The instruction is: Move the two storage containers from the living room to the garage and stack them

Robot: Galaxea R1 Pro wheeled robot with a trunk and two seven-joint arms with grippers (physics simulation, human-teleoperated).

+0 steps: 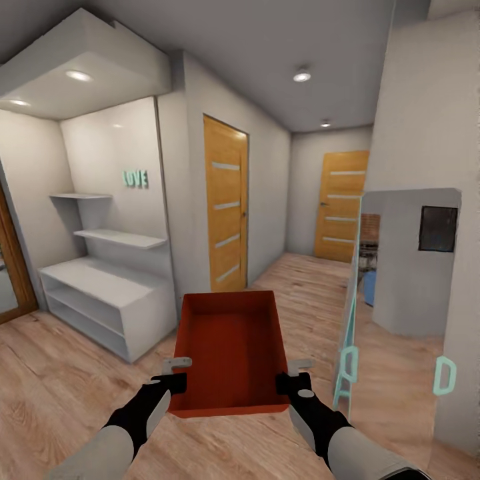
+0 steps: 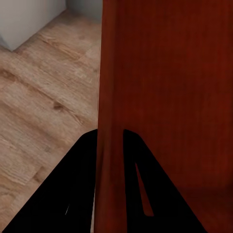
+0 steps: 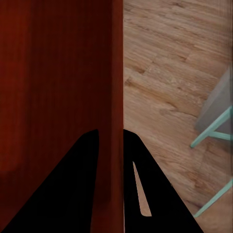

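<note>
both grippers are clamped on one orange-red bin (image 1: 230,353), the left gripper (image 1: 175,382) pinching its left wall and the right gripper (image 1: 292,381) its right wall, so it hangs level between them, long axis pointing away down the wood-floored hallway.

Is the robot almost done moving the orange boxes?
Not yet. One container is up off the wood floor, with the left gripper and right gripper each clamped on a side wall. It is in a hallway with orange doors. Reaching the garage, fetching the second container and stacking are left.
</note>
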